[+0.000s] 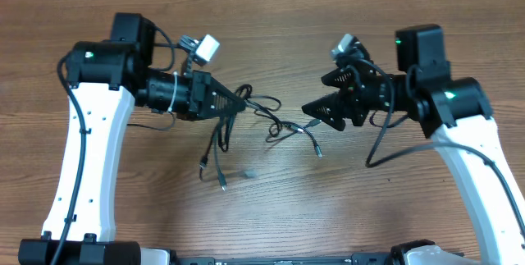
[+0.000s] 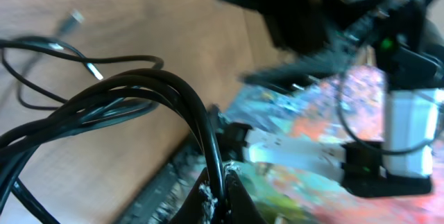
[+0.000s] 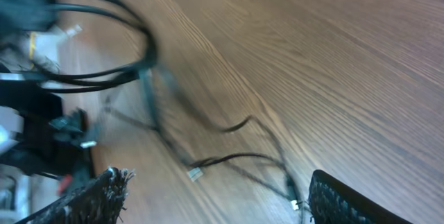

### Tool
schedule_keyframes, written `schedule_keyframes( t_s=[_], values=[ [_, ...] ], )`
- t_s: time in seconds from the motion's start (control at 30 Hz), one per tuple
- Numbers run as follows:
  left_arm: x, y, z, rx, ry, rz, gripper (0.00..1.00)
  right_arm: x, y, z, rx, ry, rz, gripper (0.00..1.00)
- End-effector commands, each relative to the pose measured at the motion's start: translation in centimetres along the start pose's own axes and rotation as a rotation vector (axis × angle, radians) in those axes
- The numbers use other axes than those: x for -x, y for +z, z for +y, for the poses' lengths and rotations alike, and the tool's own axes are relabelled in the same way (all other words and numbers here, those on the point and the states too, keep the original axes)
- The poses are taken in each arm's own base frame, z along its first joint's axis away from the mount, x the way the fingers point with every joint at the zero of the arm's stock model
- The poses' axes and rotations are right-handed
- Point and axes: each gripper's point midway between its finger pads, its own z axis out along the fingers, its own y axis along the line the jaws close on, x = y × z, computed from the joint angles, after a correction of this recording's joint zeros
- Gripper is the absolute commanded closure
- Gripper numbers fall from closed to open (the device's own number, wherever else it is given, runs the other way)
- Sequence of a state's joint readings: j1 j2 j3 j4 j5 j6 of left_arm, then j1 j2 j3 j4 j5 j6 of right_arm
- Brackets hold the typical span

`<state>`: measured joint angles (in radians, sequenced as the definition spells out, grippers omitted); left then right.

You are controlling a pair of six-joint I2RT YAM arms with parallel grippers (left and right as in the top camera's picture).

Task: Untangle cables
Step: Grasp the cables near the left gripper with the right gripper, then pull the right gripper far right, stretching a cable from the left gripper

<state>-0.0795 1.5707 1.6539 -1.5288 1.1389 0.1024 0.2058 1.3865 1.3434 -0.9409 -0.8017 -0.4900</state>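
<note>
The left gripper sits at about 9 o'clock from the middle of the wooden table and points toward 3 o'clock. Its jaws are closed on the cables. In the left wrist view, several black strands arch together and are pinched at the gripper's tip at the bottom edge.

From that grip, some strands drop toward 6 o'clock and end in small plugs hanging above the wood. One plug is pale and blurred. Other strands run toward 3 and 4 o'clock in loose curls above the middle of the table, and their last plug hangs near the right gripper, at its 6 o'clock.

The right gripper sits at about 3 o'clock from the middle and points toward 9 o'clock. Its fingers are spread wide and hold nothing. In the right wrist view, thin strands hang above the table ahead of the gap. One strand passes close by one finger, and it is not clear whether it touches.
</note>
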Motion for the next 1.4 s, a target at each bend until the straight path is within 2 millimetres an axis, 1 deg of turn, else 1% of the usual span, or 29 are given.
schedule_keyframes(
  t_s=[0.0,0.1,0.23,0.33,0.5,0.63,0.7,0.73,0.77,0.8,0.9,1.0,1.2,1.27,1.3,1.37],
  values=[
    [-1.1,0.8,-2.7,-0.087,-0.059,0.033,0.96,-0.4,1.9,-0.7,0.002,-0.102,0.039,0.17],
    [-1.6,1.4,-3.1,-0.091,-0.07,0.06,0.96,0.0,3.3,-0.3,0.046,-0.126,0.028,0.17],
    [-1.6,1.6,-3.2,-0.092,-0.075,0.065,0.96,0.9,4.5,1.6,0.14,-0.175,-0.012,0.16],
    [-1.4,1.6,-3.2,-0.093,-0.069,0.058,0.96,1.0,5.1,3.0,0.186,-0.199,-0.012,0.16],
    [-0.6,1.7,-3.2,-0.092,-0.046,0.037,0.96,0.3,6.0,5.8,0.262,-0.205,0.026,0.14],
    [0.4,1.6,-2.7,-0.067,-0.05,0.009,0.96,-0.7,6.6,7.7,0.313,-0.222,0.068,0.14],
    [0.6,1.6,-2.7,-0.068,-0.055,0.001,0.96,-1.1,6.8,8.5,0.335,-0.226,0.089,0.15],
    [0.8,1.5,-2.7,-0.068,-0.056,-0.004,0.96,-1.3,6.8,8.8,0.343,-0.226,0.095,0.24],
    [0.9,1.5,-2.7,-0.068,-0.055,-0.006,0.96,-1.3,6.9,9.1,0.348,-0.228,0.099,0.53],
    [0.9,1.5,-2.7,-0.071,-0.054,-0.007,0.96,-1.4,7.0,9.1,0.346,-0.232,0.102,0.96],
    [0.9,1.5,-2.8,-0.072,-0.056,-0.006,0.96,-1.6,7.2,8.5,0.306,-0.226,0.123,0.96],
    [0.8,1.5,-2.8,-0.072,-0.059,-0.005,0.96,-1.9,7.2,7.2,0.246,-0.215,0.146,0.96],
    [1.2,1.0,-2.4,-0.068,-0.067,-0.023,0.96,-1.9,6.5,4.6,0.16,-0.086,0.148,0.96],
    [1.3,0.6,-2.2,-0.065,-0.079,-0.034,0.96,-1.6,6.0,3.4,0.126,-0.025,0.136,0.96],
    [1.4,0.4,-2.0,-0.062,-0.088,-0.04,0.96,-1.5,5.7,2.4,0.092,0.019,0.129,0.96],
    [1.4,0.0,-1.7,-0.055,-0.097,-0.049,0.96,-1.2,4.9,-0.2,-0.003,0.133,0.109,0.96]
  ],
)
